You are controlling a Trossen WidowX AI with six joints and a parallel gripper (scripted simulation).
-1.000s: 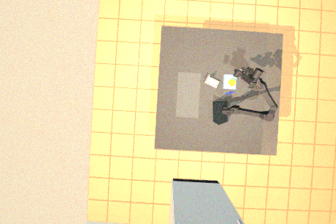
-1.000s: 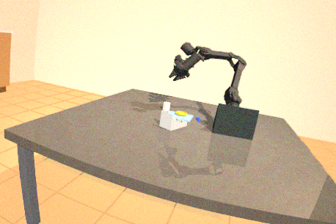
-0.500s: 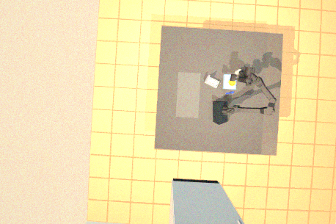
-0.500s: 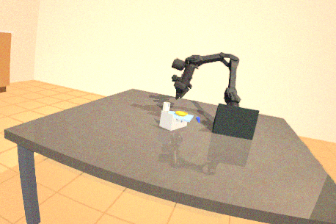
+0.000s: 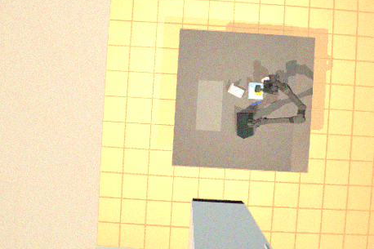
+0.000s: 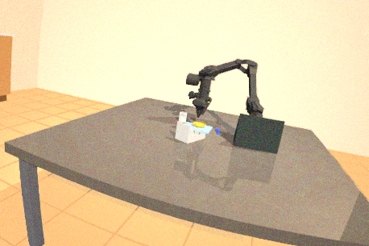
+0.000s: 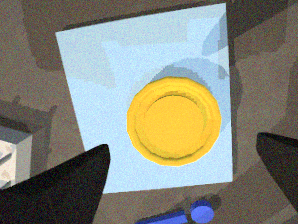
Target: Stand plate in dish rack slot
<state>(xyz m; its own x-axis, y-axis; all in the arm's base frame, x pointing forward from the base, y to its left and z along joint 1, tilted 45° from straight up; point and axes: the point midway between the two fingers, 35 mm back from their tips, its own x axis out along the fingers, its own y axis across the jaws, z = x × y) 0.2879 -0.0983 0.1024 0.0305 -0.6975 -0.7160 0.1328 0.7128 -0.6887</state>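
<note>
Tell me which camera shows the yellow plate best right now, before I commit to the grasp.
The wrist view: the plate fills the centre, lying flat on a light blue mat, rim fully visible between the open tool's fingers. The exterior view shows only a thin yellow sliver beside the white rack. In the top view the arm hides most of it.
</note>
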